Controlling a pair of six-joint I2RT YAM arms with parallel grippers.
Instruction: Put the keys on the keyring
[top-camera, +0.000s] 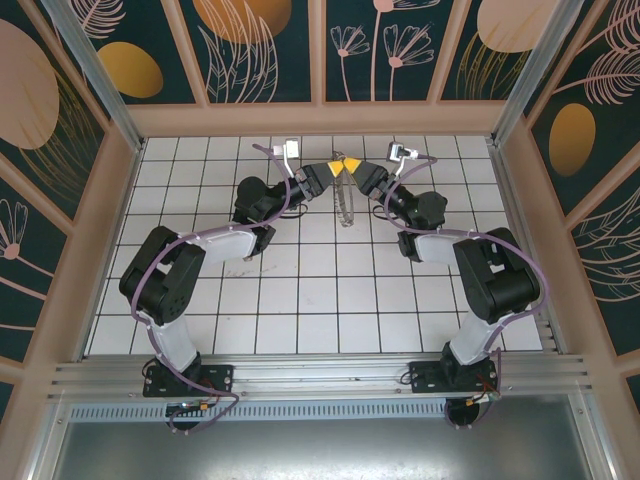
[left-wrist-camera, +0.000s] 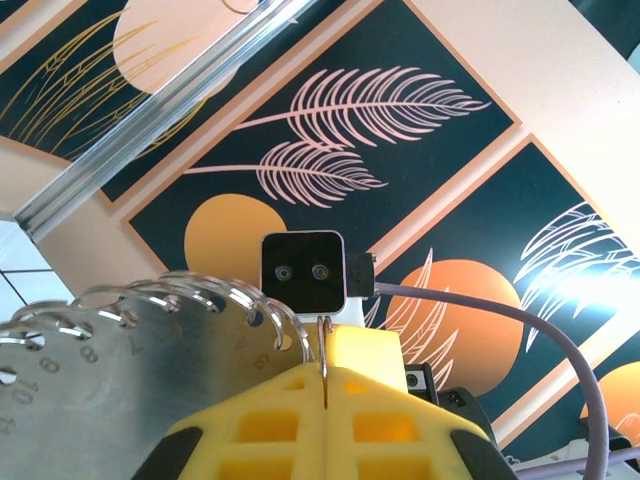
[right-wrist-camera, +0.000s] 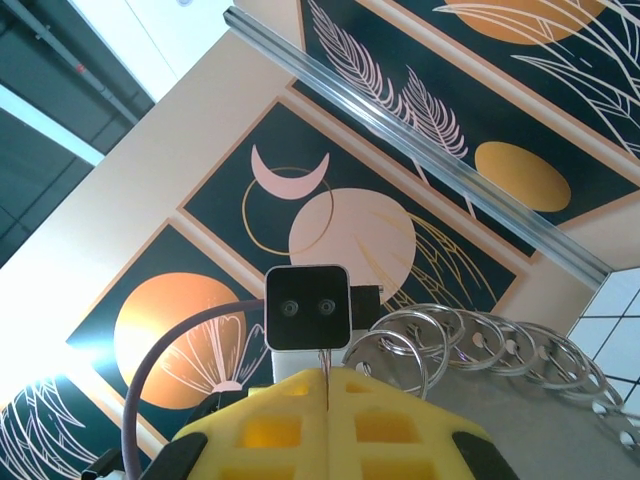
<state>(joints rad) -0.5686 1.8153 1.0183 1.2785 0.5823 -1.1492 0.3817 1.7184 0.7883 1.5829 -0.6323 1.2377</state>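
Observation:
The keyring (top-camera: 346, 205) hangs as a silvery, bumpy strip above the far middle tiles, between the two arms. Close up it is a grey numbered plate (left-wrist-camera: 120, 370) with several wire rings (right-wrist-camera: 470, 335) along its edge. My left gripper (top-camera: 337, 166) and right gripper (top-camera: 354, 165) meet tip to tip above it. The left gripper (left-wrist-camera: 326, 378) is shut, with a thin wire ring (left-wrist-camera: 325, 340) pinched edge-on between its yellow fingers. The right gripper (right-wrist-camera: 327, 385) is shut on a thin wire (right-wrist-camera: 326, 362) in the same way. A tiny dark speck (top-camera: 243, 263), perhaps the keys, lies by the left arm.
The white tiled floor (top-camera: 320, 300) is walled on three sides by patterned panels with wooden frames. An aluminium rail (top-camera: 320, 375) runs along the near edge at the arm bases. Purple cables (top-camera: 270, 215) loop along both arms.

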